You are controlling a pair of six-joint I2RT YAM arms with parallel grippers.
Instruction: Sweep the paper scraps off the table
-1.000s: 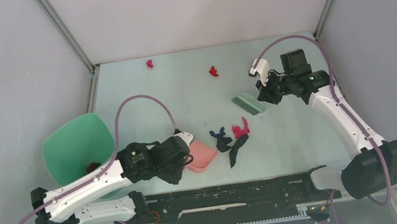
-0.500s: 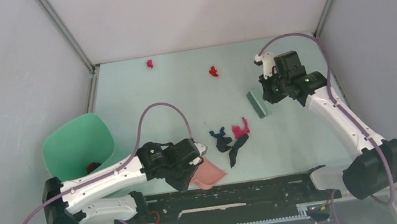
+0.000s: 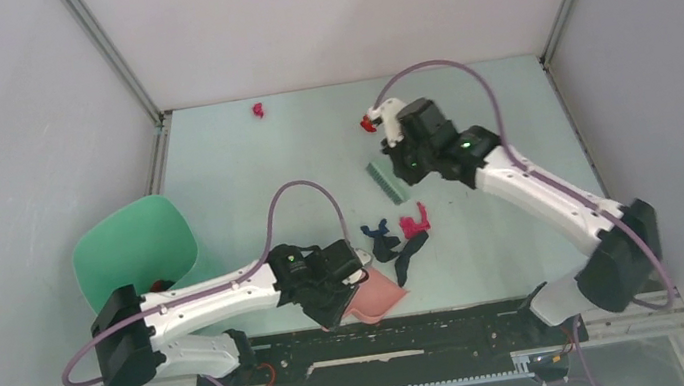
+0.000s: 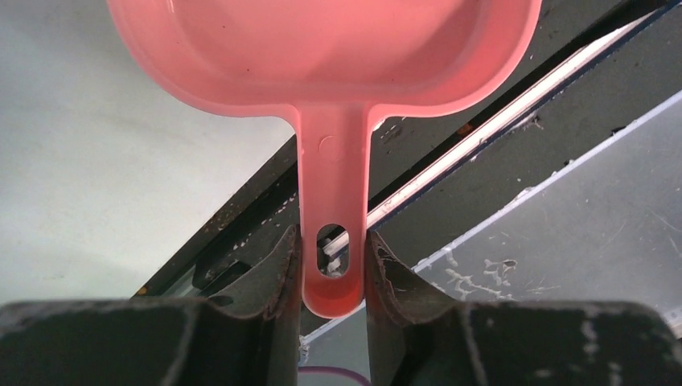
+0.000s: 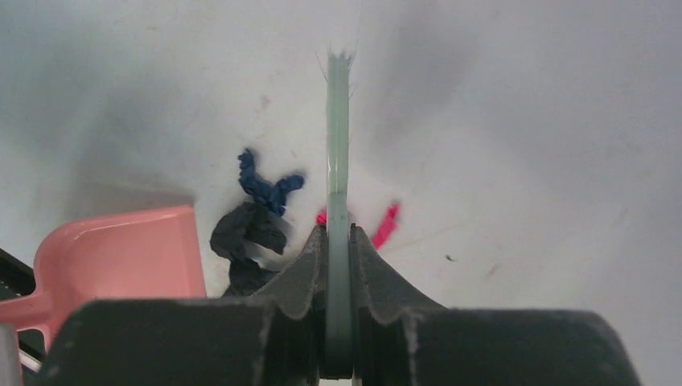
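Crumpled paper scraps (image 3: 395, 241) in dark blue, black and magenta-pink are pictured clustered on the pale mint-green table (image 3: 243, 166), just ahead of the left claw (image 4: 331, 241) and just beneath and ahead of the right claw (image 5: 338, 233). Two red bits are seen apart from the cluster, one just beside the back of the right claw, the other well away from both claws near the far edge. The right claw is shown pinched narrowly on the thin back of a green brush (image 5: 338, 121), which is held edge-on and juts straight out past the fingertips, with the blue and black scraps to its left and the pink one behind it. Whether the brush touches the table cannot be told. The left claw is shown clamped on the slotted end of the handle of a pink dustpan (image 4: 322, 48), whose scoop is carried ahead of the fingers over the table's near edge and a black rail (image 4: 499, 161). A darker green round bin (image 3: 129, 253) is seen well behind the left claw.
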